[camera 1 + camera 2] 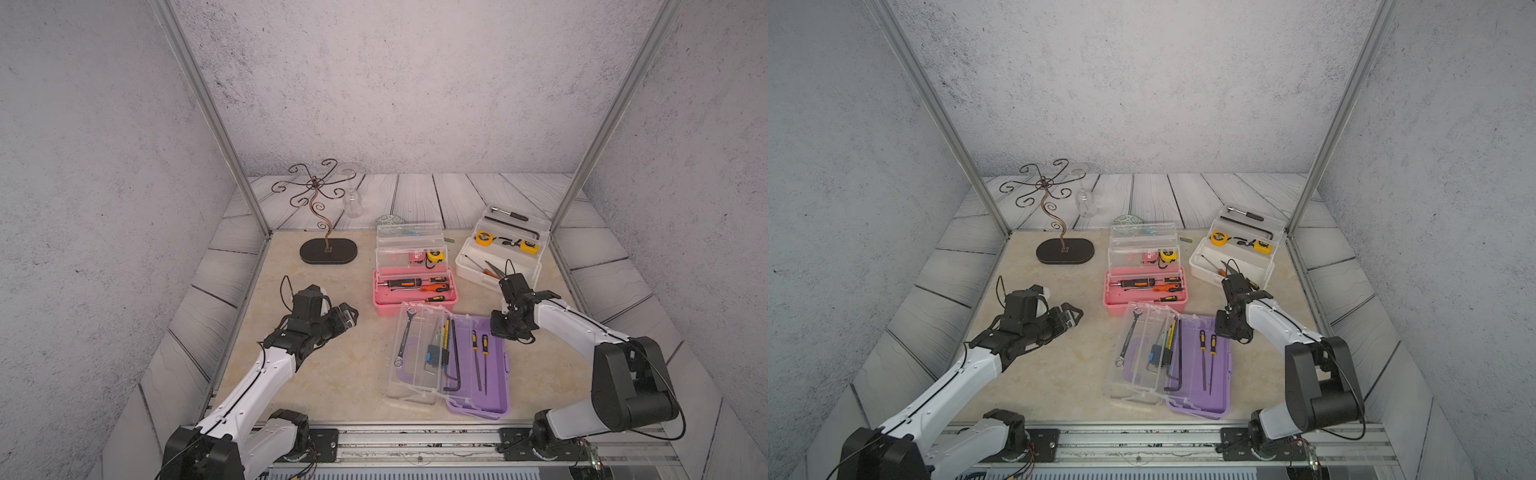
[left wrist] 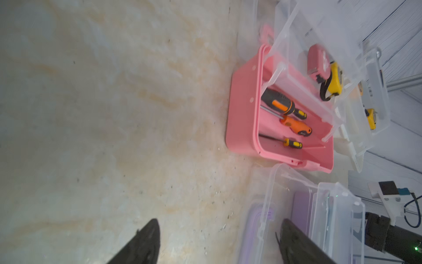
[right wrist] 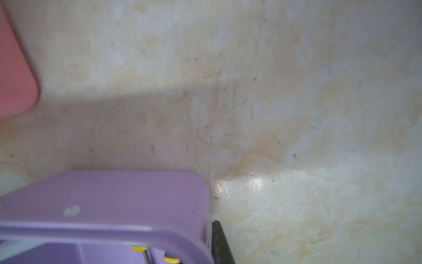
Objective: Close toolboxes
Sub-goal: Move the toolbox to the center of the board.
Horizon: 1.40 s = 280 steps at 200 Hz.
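Marbled tabletop (image 1: pixel 324 374) lies under your left gripper (image 2: pixel 219 222), jaws wide open and empty. Your right gripper (image 1: pixel 503 330) sits closed at a corner of the purple toolbox (image 1: pixel 486 365).

3 toolboxes stand open on the marble-patterned table (image 1: pixel 1050 374). The purple toolbox (image 1: pixel 1220 374) is nearest, its clear trays (image 1: pixel 1142 357) folded out leftward, a wrench (image 1: pixel 1128 338) in them. Just behind sits the pink toolbox (image 1: pixel 1144 308); the white toolbox (image 1: pixel 1208 270) is farther right. The right gripper (image 1: pixel 1227 329) points down at the purple base's far right corner. The left gripper (image 1: pixel 1073 318) hangs over bare table, left of the pink toolbox. A curled metal stand (image 1: pixel 1064 251) stands back left.
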### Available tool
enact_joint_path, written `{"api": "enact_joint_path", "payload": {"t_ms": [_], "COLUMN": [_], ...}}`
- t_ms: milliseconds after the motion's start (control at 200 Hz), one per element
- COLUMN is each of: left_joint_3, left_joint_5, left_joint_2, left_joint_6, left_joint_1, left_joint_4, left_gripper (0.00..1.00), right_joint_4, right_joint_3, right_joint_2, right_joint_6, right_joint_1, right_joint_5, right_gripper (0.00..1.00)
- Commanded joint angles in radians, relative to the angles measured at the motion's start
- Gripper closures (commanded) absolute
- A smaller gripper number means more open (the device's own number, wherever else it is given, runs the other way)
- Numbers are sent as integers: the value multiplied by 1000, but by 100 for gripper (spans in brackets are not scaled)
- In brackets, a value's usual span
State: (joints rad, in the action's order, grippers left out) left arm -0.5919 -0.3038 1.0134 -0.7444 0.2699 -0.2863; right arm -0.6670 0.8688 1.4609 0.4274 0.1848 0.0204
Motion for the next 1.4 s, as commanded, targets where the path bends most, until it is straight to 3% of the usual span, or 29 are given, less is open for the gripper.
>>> {"api": "enact_joint_path", "payload": {"t_ms": [0,180,580,751,926,1246,1396], "left_joint_3": [25,60,52,67,54,65,57], "left_joint_5": [-37,-40,28,63,75,78,91], "left_joint_2": [-42,-73,-63,-103,-66,-6,21], "left_joint_6": [33,39,-4,-46,-58,-87,-95], "left_joint_1": [40,140,416,510,562,603,635], "left_joint_4": [-110,-155,-215,-248,-241,-223,-223], "left_gripper": [24,37,53,54,54,59,61], "right_joint_4": [24,77,125,160,175,171,176], "right_joint_3": [-24,-47,-64,-84,-83,-87,-87], "right_joint_2": [-28,-33,-69,-83,-74,-114,-109], "right_joint_6": [75,106,137,156,161,159,163], "right_joint_1": [-35,-38,-37,-34,-27,-22,-16], "right_joint_5": [-6,76,136,161,171,168,165], "right_gripper": [100,100,100,100,98,84,84]}}
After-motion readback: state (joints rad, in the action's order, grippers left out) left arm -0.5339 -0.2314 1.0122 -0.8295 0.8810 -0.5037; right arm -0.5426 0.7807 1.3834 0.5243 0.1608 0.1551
